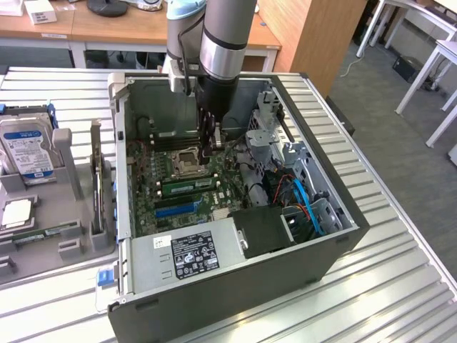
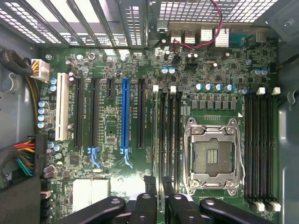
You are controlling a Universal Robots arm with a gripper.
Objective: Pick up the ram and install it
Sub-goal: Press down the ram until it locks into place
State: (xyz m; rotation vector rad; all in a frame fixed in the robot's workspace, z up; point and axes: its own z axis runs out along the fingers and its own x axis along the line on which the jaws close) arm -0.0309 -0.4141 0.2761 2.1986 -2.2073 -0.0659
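PC case (image 1: 235, 286) is sitting open on the slatted table (image 1: 400, 286), motherboard (image 2: 140, 60) facing up. Arm (image 1: 225, 36) is reaching down into it. Gripper (image 1: 209, 146) is hovering at 2 o'clock of the empty CPU socket (image 2: 214, 156), fingers (image 2: 150, 186) apart and empty, the ram (image 2: 160, 140) sitting in one of the memory slots beside the socket. Hard drive (image 1: 25, 150) is lying at the case's 9 o'clock.

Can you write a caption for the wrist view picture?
Tool hovers above the motherboard, near the memory slots.
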